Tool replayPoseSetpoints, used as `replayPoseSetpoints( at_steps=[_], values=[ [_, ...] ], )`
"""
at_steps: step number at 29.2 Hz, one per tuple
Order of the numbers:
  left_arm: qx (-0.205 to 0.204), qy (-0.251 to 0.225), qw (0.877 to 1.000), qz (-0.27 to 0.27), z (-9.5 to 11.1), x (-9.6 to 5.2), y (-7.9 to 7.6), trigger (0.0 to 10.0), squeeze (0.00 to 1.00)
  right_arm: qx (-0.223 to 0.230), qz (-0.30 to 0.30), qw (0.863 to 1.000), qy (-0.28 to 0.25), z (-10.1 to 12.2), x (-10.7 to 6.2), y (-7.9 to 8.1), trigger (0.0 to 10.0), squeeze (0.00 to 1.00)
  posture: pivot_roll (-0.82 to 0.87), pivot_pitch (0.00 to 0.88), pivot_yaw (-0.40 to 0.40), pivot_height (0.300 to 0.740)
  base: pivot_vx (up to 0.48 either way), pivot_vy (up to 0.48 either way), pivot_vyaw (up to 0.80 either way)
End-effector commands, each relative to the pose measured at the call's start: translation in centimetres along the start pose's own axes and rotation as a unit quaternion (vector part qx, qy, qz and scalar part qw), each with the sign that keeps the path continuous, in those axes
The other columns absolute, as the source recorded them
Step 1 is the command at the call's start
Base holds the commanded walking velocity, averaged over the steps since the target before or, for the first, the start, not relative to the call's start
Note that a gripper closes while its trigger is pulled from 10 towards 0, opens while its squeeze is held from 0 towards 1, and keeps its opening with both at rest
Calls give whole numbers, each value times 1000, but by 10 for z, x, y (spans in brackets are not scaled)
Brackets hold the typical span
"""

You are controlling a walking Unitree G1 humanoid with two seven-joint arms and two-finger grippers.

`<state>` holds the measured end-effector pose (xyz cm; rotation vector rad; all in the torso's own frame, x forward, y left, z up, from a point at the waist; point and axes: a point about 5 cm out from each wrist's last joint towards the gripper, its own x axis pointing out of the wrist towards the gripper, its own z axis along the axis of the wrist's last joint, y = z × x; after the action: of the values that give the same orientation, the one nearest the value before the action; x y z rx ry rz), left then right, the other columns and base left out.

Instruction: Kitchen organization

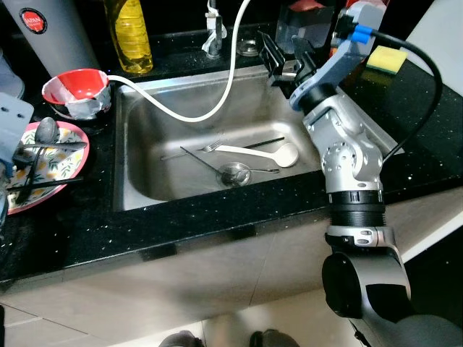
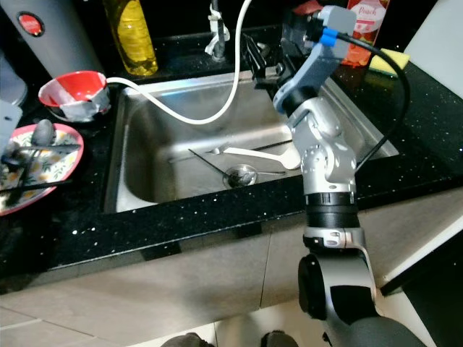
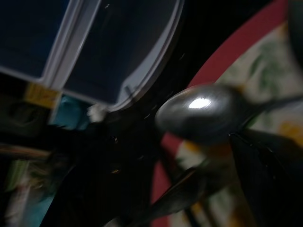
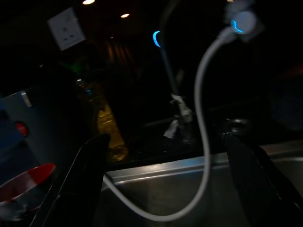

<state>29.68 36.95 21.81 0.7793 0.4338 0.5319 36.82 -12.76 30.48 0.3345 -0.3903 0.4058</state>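
Observation:
In the steel sink (image 1: 145,137) lie a white ladle (image 1: 269,152), a fork (image 1: 210,147), thin chopsticks and a metal spoon (image 1: 235,172) by the drain. My right gripper (image 1: 283,54) hangs open above the sink's back right rim, holding nothing; its wrist view looks past both fingers (image 4: 80,179) at the faucet (image 4: 177,111). At the far left, a pink-rimmed floral plate (image 1: 69,134) holds a metal spoon (image 1: 46,130) and dark cutlery. My left gripper (image 1: 25,165) is low over that plate, open, its fingers (image 3: 267,175) on either side of the spoon (image 3: 203,111).
A white hose (image 1: 217,101) loops from the faucet to a red bowl (image 1: 76,90) on the black counter. A yellow oil bottle (image 1: 130,36) and a grey flask (image 1: 51,29) stand at the back left. A yellow sponge (image 1: 385,59) lies back right.

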Motion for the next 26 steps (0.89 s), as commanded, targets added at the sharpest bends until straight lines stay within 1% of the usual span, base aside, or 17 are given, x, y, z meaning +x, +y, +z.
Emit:
replayPoseSetpoints(
  at_steps=[1,2,3,4,6,7,9,10,12,13,14,16,17,18,21,26],
  values=[
    [32,27,999,10,-13,-1,6,10000,0,2,2,1000,0,1,-2,1,10000,0,159,122,71,740,0,0,0],
    [56,31,998,17,-18,-3,6,9608,0,2,1,1000,1,0,-2,1,10000,0,159,122,71,740,0,0,0],
    [56,31,998,17,-18,-3,6,9608,0,2,1,1000,1,0,-2,1,10000,0,159,122,71,740,0,0,0],
    [72,34,997,22,-22,-5,6,8706,0,3,1,1000,1,0,-1,1,10000,0,171,119,64,740,0,0,0],
    [72,34,997,22,-22,-5,6,8706,0,3,1,1000,1,0,-1,1,10000,0,171,119,64,740,0,0,0],
    [84,43,995,22,-31,-8,2,2392,0,5,5,1000,4,-1,0,3,10000,0,179,124,55,740,0,0,0],
    [84,43,995,22,-31,-8,2,2392,0,5,5,1000,4,-1,0,3,10000,0,179,124,55,740,0,0,0],
    [84,48,995,22,-34,-8,1,314,0,6,7,1000,4,-1,1,4,10000,0,179,124,55,740,0,0,0],
    [84,48,995,22,-34,-8,1,314,0,6,7,1000,4,-1,1,4,10000,0,179,124,55,740,0,0,0],
    [81,57,995,19,-40,-8,-1,0,0,6,9,1000,5,-1,2,5,10000,0,179,126,49,740,0,0,0],
    [81,57,995,19,-40,-8,-1,0,0,6,9,1000,5,-1,2,5,10000,0,179,126,49,740,0,0,0],
    [64,79,995,10,-54,-6,-6,0,0,5,11,1000,5,0,3,6,10000,0,172,126,50,740,0,0,0],
    [64,79,995,10,-54,-6,-6,0,0,5,11,1000,5,0,3,6,10000,0,172,126,50,740,0,0,0],
    [55,84,995,4,-58,-6,-10,0,0,3,10,1000,5,1,2,6,10000,0,163,125,51,740,0,0,0],
    [51,80,995,-2,-58,-7,-14,0,0,-1,5,1000,4,3,1,3,10000,0,159,124,52,740,0,0,0],
    [48,67,997,3,-52,-6,-14,0,0,-2,5,1000,3,4,0,3,10000,0,152,118,54,740,0,0,0]
  ],
)
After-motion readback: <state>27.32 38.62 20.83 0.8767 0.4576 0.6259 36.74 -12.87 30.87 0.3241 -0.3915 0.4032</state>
